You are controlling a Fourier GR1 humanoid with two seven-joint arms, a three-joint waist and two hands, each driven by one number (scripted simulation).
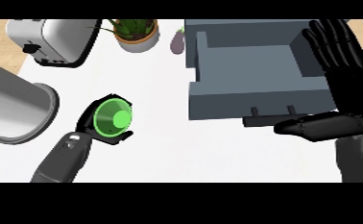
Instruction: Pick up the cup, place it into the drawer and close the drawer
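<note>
Green cup (113, 118): on the white counter (163, 98), well left of the drawer (248, 69), mouth tilted toward the viewer; left hand (99, 122) curled round it. Drawer: grey, pulled open, its handle (273, 120) on the front face. Right hand (339, 74): at the drawer's right edge, fingers straight and raised, thumb lying beside the handle. Toaster (53, 40): far left of the drawer. Potted plant (135, 33): between toaster and drawer. Steel pot (21, 105): left of the cup
</note>
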